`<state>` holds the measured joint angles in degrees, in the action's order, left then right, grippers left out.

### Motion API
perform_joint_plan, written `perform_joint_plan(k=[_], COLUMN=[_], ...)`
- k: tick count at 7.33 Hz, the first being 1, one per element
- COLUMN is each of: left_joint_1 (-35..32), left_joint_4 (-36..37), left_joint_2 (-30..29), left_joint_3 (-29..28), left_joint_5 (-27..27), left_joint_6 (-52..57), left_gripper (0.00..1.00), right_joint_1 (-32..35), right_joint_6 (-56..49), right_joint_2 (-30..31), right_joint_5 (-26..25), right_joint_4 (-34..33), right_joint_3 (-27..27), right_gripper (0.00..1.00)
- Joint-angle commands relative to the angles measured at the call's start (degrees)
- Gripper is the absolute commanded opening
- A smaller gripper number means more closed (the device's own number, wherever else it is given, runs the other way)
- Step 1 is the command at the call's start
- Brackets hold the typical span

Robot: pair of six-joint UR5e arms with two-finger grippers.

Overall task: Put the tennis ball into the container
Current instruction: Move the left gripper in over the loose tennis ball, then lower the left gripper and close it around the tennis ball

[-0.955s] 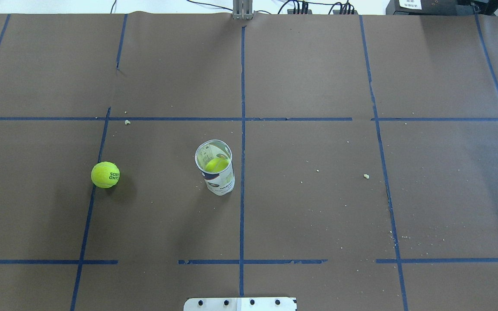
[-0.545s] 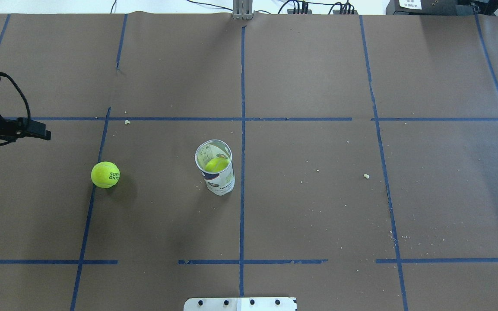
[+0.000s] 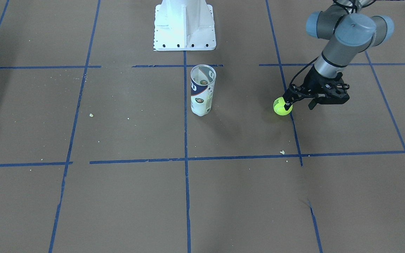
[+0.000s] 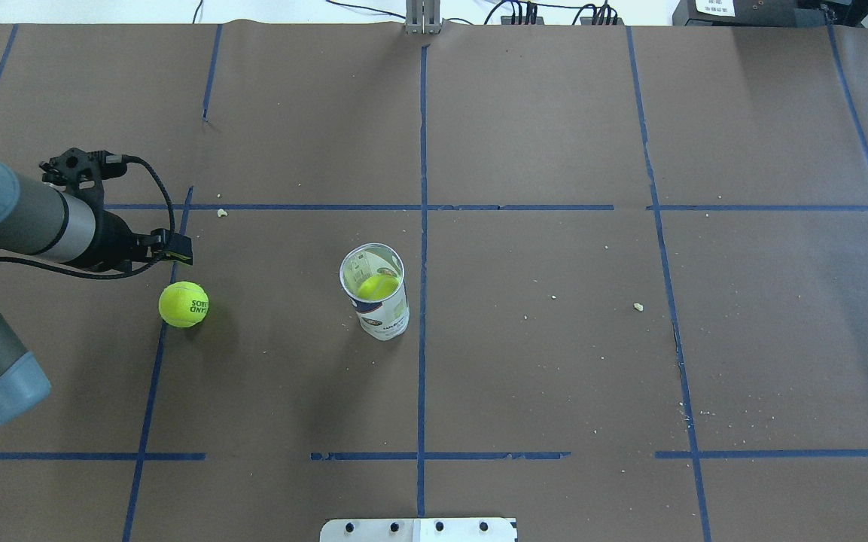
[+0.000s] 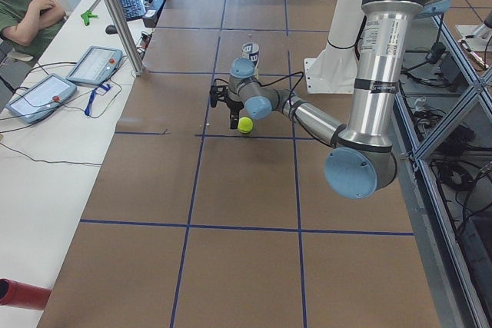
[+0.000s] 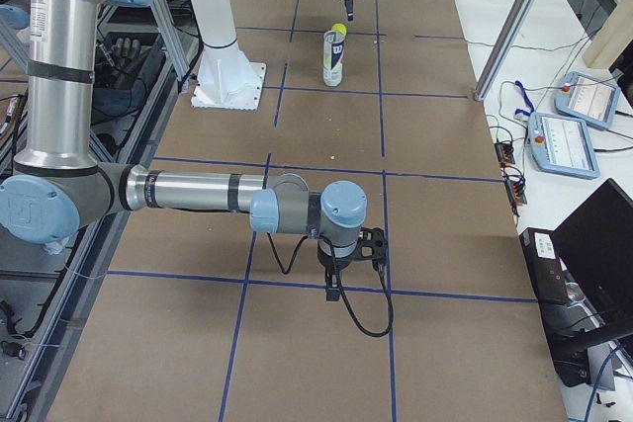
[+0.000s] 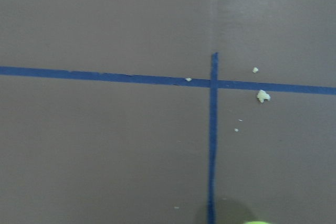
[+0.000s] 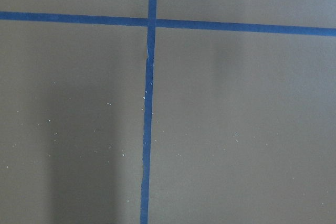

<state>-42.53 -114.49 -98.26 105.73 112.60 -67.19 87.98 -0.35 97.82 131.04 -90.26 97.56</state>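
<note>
— Ball position first: where does the tennis ball (image 4: 184, 304) lie?
— It rests on the brown worktop (image 4: 554, 376), in the half toward the worktop's left edge, about midway between the robot's edge and the far edge. It sits at a blue tape line (image 4: 149, 391), and its dark logo shows from above.
— And the container (image 4: 385, 316)?
— It stands upright near the worktop's middle, just left of the centre tape line, well apart from the tennis ball. Its mouth is open, and a second ball (image 4: 377, 286) shows inside it.
— What of the left gripper (image 3: 299, 104)?
— It hangs low just beside the tennis ball, toward the worktop's left edge, with its fingers pointing down and spread. The fingers are still higher than the ball. The ball is not between the fingers.
— The right gripper (image 6: 348, 266)?
— It hangs low over the worktop's right end. Only the side camera shows it; its fingers are spread.
— Anything else?
— A white pedestal base (image 3: 184, 24) stands at the robot's edge, in line with the container. Pale crumbs (image 4: 638, 306) dot the paper.
</note>
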Motion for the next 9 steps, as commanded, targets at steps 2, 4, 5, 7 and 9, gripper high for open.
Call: perform_joint_plan(k=[2,4,5,7,9], left_joint_1=[3.9,5.3,6.1,6.5,6.5], left_joint_4=[0.6,0.6,0.6,0.6,0.7], left_joint_2=[-1.1,-1.1,-1.1,-1.1,-1.1], left_joint_3=[-2.5,-3.3,-3.7,-4.0,-3.4], left_joint_5=[-3.8,-3.8,-3.8,-3.7,-3.6], left_joint_6=[-1.6,-1.6,-1.8,-2.2,-2.7], left_gripper=[1.00,1.00,1.00,0.82,0.21], right_joint_1=[0.0,0.0,0.0,0.0,0.0], right_joint_6=[0.0,0.0,0.0,0.0,0.0], right_joint_2=[0.0,0.0,0.0,-0.1,-0.1], right_joint_5=[0.0,0.0,0.0,0.0,0.0], right_joint_4=[0.0,0.0,0.0,0.0,0.0], right_joint_3=[0.0,0.0,0.0,0.0,0.0], right_gripper=[1.00,1.00,1.00,1.00,1.00])
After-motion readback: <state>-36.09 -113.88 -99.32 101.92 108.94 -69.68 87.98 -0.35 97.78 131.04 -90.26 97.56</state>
